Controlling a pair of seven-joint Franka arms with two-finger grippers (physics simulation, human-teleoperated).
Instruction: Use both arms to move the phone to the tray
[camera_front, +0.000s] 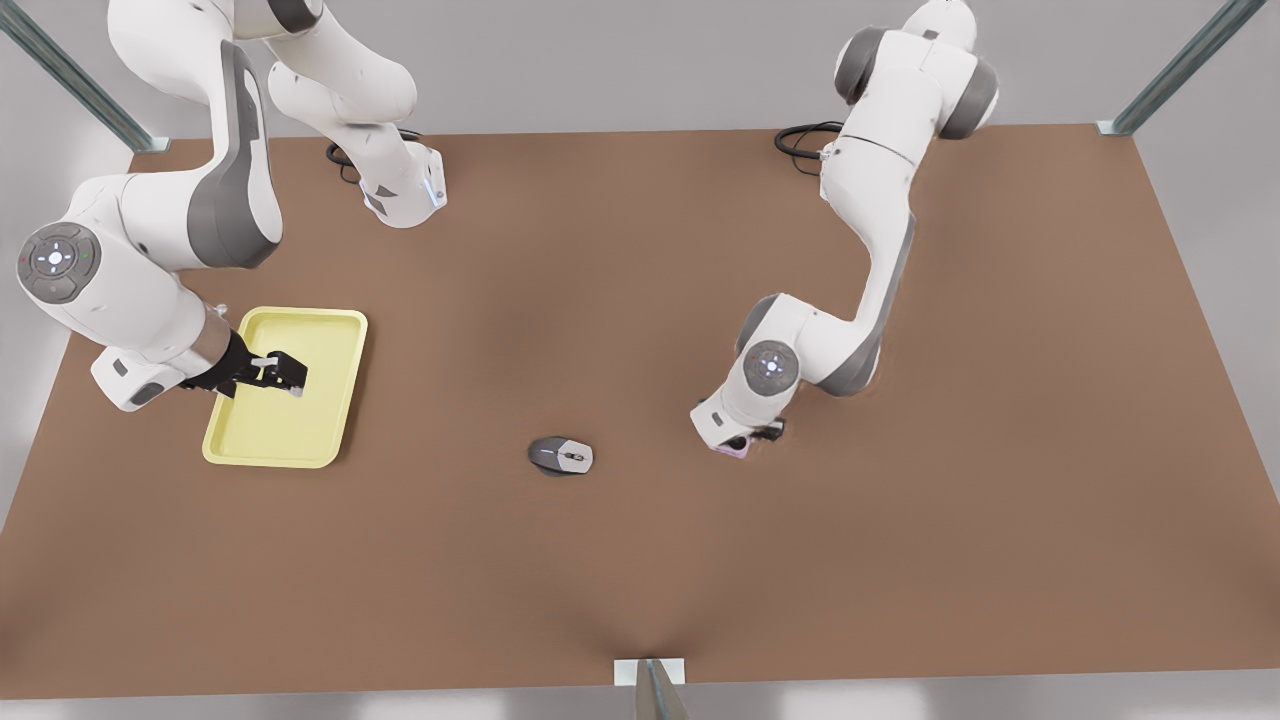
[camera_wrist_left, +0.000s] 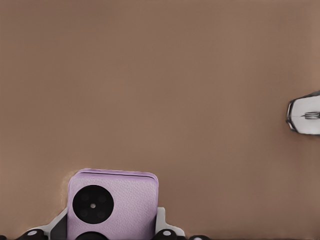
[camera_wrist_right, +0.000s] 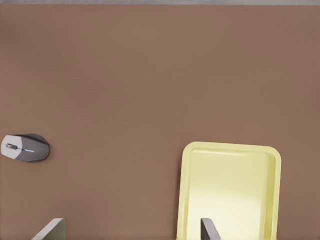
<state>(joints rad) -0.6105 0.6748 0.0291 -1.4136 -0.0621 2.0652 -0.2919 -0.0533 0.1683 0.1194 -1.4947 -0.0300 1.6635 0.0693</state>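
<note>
Two hands: the left hand (camera_front: 745, 440) pinches the phone (camera_wrist_left: 112, 205) above the desk (camera_front: 640, 560); the right hand (camera_front: 285, 378), spread, hovers over the tray (camera_front: 340, 330).

The right gripper (camera_front: 285, 377) hangs open over the tray (camera_front: 340, 330); the left gripper (camera_front: 752, 437) holds up the phone (camera_front: 733, 451), the mouse (camera_front: 561, 455) nearby.
</note>
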